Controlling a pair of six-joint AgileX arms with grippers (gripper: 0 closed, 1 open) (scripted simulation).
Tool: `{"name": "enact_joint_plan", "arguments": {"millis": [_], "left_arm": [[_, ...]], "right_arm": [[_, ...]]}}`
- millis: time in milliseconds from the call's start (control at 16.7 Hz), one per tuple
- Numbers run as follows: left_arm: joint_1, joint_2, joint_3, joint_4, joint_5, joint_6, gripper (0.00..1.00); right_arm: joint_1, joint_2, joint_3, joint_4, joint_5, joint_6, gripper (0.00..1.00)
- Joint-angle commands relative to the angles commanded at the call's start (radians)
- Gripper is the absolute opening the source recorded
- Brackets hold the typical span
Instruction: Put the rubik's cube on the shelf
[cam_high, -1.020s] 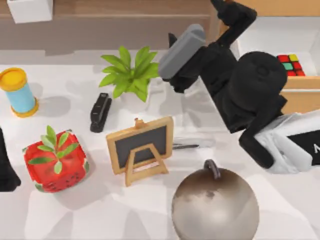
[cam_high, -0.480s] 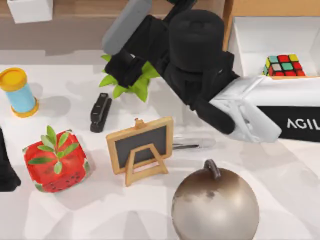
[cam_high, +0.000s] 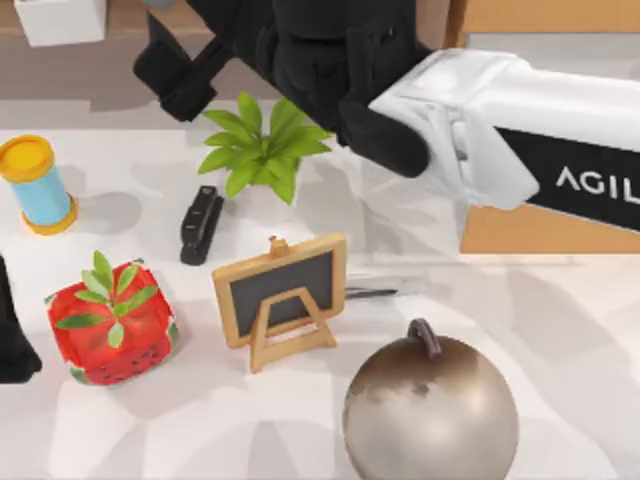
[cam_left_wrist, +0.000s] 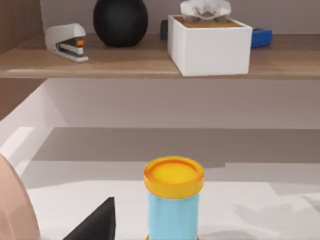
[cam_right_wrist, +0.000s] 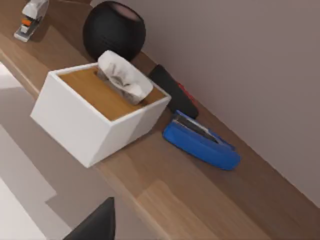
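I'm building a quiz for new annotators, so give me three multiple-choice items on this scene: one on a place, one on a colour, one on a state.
1. The right gripper is: A low at the front; B up at the shelf, near the tissue box; C far right.
2. The blue canister's lid is: A yellow; B green; C white.
3. The small chalkboard is: A lying flat; B standing on its easel; C hanging.

Answers: B, its wrist camera looks onto the shelf; A, the cap is yellow; B, the easel legs prop it upright.

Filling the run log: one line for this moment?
right arm: over table's back, by long brown wooden shelf | white tissue box on shelf | left arm: parked left
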Motion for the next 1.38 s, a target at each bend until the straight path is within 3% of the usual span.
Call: {"name": "enact_joint_plan", "arguments": {"millis": [420,1380], "left_arm": [[0.0,0.0,0.0,0.0,0.0,0.0,1.0],[0.0,0.0,0.0,0.0,0.0,0.0,1.0]], "right_arm": [[-0.082,0.079,0.244,-0.368,0.008,0.174,1.0],[-0.317,0.349,0.689,-1.295,-0.155,0.459,1.0]]}}
